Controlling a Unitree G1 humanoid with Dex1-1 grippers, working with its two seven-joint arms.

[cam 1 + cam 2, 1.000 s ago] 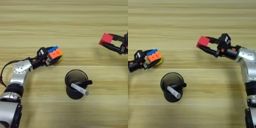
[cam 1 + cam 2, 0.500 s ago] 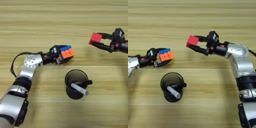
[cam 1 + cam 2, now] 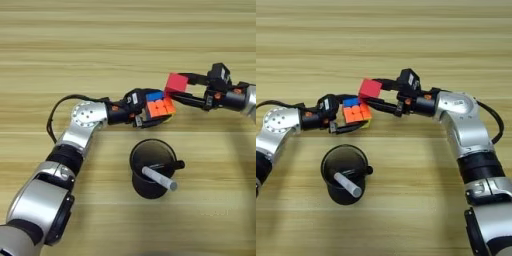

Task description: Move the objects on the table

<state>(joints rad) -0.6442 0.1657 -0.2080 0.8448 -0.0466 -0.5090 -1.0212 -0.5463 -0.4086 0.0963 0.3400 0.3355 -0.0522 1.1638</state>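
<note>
One marker point(image 3: 159, 178) and one pen slantwise in cup point(image 3: 150, 165)

arms: silver-grey shells, black joints | black cables | end effector fingers: black

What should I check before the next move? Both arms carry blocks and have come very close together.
1. Left gripper shut on multicoloured block: ok.
2. Right gripper shut on red cube: ok.
3. Gap between cube and block: not ok, they appear to touch.
4. Black cup upright, clear of both arms: ok.
5. Marker inside cup: ok.
6. Thin pen's position: slantwise in cup.
</note>
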